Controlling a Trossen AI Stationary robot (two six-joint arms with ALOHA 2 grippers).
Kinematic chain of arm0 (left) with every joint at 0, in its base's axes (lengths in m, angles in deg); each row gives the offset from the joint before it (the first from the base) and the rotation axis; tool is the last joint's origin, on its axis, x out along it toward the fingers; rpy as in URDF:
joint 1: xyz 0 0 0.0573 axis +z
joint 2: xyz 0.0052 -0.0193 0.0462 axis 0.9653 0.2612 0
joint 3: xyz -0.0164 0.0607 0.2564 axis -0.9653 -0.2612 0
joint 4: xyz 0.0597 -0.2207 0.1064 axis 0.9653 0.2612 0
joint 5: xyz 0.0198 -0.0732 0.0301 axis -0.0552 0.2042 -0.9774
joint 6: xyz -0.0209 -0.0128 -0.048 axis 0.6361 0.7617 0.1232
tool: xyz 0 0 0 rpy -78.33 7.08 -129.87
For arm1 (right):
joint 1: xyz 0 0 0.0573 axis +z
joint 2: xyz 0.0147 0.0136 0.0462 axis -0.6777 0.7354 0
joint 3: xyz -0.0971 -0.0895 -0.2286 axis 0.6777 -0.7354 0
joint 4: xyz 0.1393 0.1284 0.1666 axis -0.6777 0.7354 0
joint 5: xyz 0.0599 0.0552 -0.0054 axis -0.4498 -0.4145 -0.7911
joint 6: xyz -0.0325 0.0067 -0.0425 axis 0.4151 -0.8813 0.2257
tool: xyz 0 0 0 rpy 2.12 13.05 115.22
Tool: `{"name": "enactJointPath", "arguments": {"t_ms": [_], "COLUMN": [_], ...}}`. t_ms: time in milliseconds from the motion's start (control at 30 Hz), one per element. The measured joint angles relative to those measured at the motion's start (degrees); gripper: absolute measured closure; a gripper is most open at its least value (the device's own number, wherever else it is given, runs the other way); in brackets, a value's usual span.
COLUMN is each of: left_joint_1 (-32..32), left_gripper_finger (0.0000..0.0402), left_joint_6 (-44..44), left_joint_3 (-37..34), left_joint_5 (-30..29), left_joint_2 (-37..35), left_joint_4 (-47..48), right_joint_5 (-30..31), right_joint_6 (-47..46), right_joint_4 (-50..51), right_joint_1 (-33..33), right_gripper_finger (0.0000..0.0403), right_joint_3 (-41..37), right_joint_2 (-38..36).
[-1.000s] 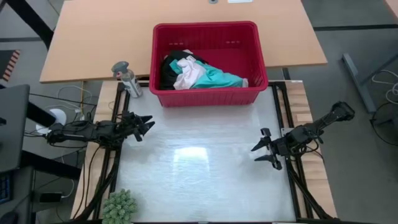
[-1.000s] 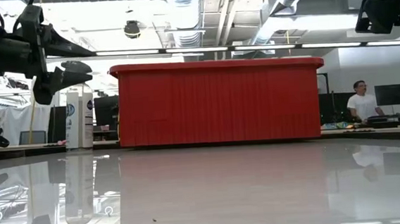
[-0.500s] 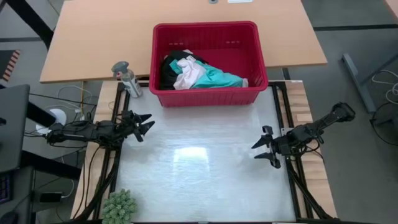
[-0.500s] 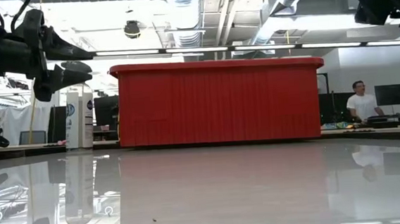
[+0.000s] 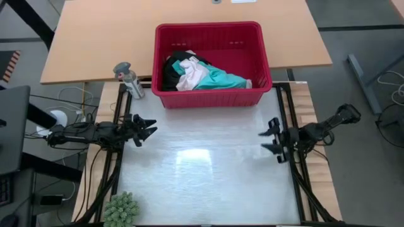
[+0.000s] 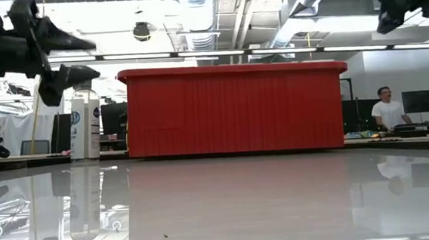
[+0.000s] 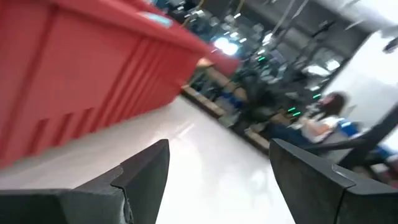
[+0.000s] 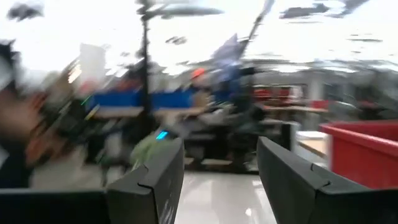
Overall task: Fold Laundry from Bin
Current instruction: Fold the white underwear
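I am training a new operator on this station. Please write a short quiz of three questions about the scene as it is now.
1. True or false: the laundry lies inside the bin.
2. Which object stands beside the bin, on the left arm's side? A. a mug B. the spray bottle C. a book
3. Fill in the gap: the left gripper and the right gripper are both ___ and hold nothing.

Key:
1. True. The clothes are heaped across most of the bin's width.
2. B.
3. Open. Each hangs over a side edge of the table, apart from the bin.
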Motion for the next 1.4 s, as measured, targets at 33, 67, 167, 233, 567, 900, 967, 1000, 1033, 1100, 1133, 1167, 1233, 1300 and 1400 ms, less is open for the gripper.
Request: {"name": "enactJointPath", "arguments": {"t_ms": [33,67,167,233,567,900,967,1000,1033,1100,1133,1167,1233,1300,1400], "left_joint_1": [0.0,0.0,0.0,0.0,0.0,0.0,0.0,0.0,0.0,0.0,0.0,0.0,0.0,0.0,0.0], "left_gripper_finger": [0.0136,0.0136,0.0136,0.0136,0.0136,0.0136,0.0136,0.0136,0.0136,0.0136,0.0136,0.0136,0.0136,0.0136,0.0136], "left_joint_6": [0.7,1.4,3.4,4.9,12.1,2.5,-0.8,-1.9,-2.7,-4.1,-5.0,-5.6,-6.6,-7.7,-9.6], "left_joint_3": [0.0,0.0,0.0,0.0,0.1,16.4,21.8,24.6,27.5,33.3,36.2,39.1,44.9,50.2,57.9], "left_joint_5": [0.8,1.5,2.5,2.4,-1.0,0.9,0.8,0.5,0.2,-0.5,-0.6,-0.7,-2.0,-2.3,-2.5], "left_joint_2": [0.0,0.0,0.0,0.0,0.0,7.2,10.7,13.0,15.3,20.6,23.4,26.2,31.8,36.5,41.8], "left_joint_4": [-1.5,-3.5,-9.4,-11.9,-18.9,-17.2,-13.1,-10.6,-7.6,-1.2,1.5,4.7,10.6,16.0,23.8], "right_joint_5": [2.0,3.4,7.7,11.0,12.1,12.2,13.5,15.3,17.1,20.2,21.6,22.8,24.3,25.0,25.0], "right_joint_6": [-0.8,-1.5,-2.0,-2.0,-2.3,2.3,2.6,2.6,2.7,3.6,4.7,6.1,9.5,12.7,15.5], "right_joint_4": [-1.3,-2.1,-3.4,-5.2,-19.3,1.5,11.0,15.6,20.1,28.6,31.5,34.0,37.1,37.5,37.6], "right_joint_1": [0.0,0.0,0.0,-0.1,-2.3,-2.2,-2.2,-2.2,-2.2,-2.2,-2.3,-2.3,-2.9,-4.2,-7.6], "right_gripper_finger": [0.0180,0.0180,0.0180,0.0180,0.0180,0.0180,0.0180,0.0180,0.0180,0.0180,0.0180,0.0180,0.0180,0.0180,0.0180], "right_joint_3": [0.0,0.0,0.0,0.0,0.9,25.0,33.3,37.5,41.6,49.4,53.1,56.6,62.8,68.1,74.2], "right_joint_2": [0.0,0.0,0.0,0.0,0.0,2.8,6.6,8.9,11.4,16.9,19.7,22.5,27.8,32.2,37.6]}}
